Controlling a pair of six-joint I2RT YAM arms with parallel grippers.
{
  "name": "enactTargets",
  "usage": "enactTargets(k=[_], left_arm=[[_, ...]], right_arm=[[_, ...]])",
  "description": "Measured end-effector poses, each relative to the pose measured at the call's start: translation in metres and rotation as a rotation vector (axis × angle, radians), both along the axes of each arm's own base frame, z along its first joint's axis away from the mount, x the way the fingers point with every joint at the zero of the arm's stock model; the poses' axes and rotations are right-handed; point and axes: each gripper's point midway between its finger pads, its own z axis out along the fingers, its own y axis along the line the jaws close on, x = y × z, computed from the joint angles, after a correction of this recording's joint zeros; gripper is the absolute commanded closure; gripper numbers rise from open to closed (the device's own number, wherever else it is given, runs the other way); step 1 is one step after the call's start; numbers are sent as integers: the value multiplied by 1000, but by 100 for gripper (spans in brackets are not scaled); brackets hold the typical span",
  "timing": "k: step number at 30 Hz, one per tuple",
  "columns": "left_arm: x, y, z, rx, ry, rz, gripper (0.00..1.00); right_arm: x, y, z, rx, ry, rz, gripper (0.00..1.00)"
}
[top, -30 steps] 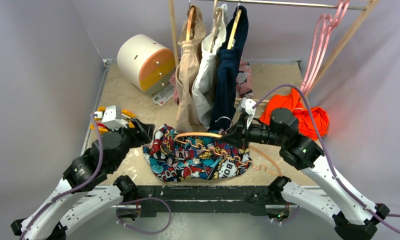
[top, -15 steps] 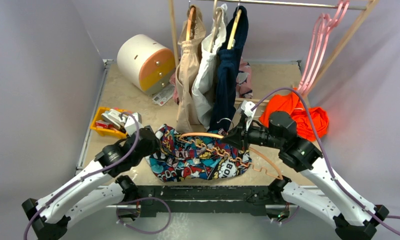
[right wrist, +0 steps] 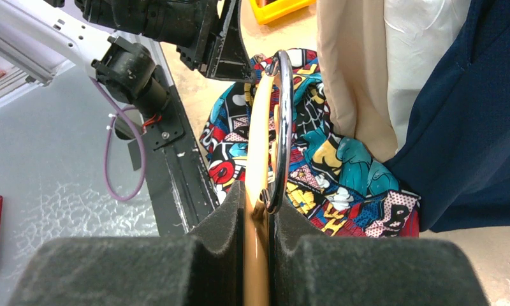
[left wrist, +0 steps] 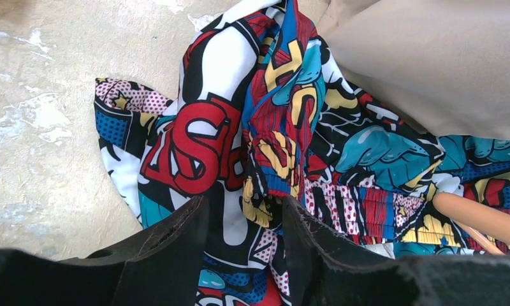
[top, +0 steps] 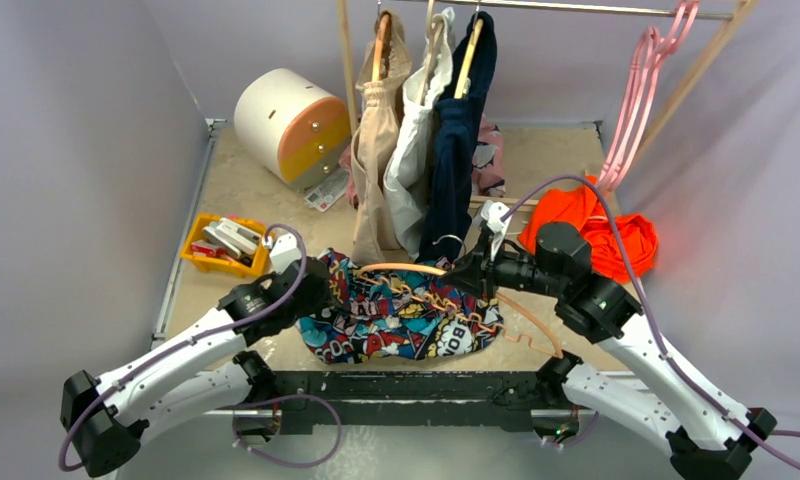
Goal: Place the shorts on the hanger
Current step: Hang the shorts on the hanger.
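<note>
Right jaws clench hanger point(right wrist: 258, 159); left jaws straddle shorts point(left wrist: 195, 140) ("BO" print), grip unclear.

The scene is lit evenly and brightly from above; shadows are kept soft. Glare is seen along the hanger point(right wrist: 259, 140) hook.

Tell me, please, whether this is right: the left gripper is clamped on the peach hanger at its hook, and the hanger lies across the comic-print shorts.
No: it is the right gripper that is clamped on the hanger at its hook, as the right wrist view shows. The hanger does lie across the shorts.
</note>
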Motion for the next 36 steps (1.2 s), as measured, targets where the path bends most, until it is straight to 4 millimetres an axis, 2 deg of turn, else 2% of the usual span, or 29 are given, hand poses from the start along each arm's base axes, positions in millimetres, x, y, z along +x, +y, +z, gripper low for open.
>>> enactTargets(k=[9,14,19,26,36], left_arm=[[3,-3,-10,28,24,1,59],[2,-3,-17,37,37,-3,57],[0,0,-12,22,25,3,51],[-3,11,1,26,15,56,54],[-5,12,-11,75,62,54,60]], right_arm=[[0,0,0,0,1,0,100],[-2,-2,3,8,-9,-1,100],[-4,-4,7,19,-20,-1,100],[-4,-3,2,13,-13,-1,100],[-6,-5,2,15,-15,0,100]])
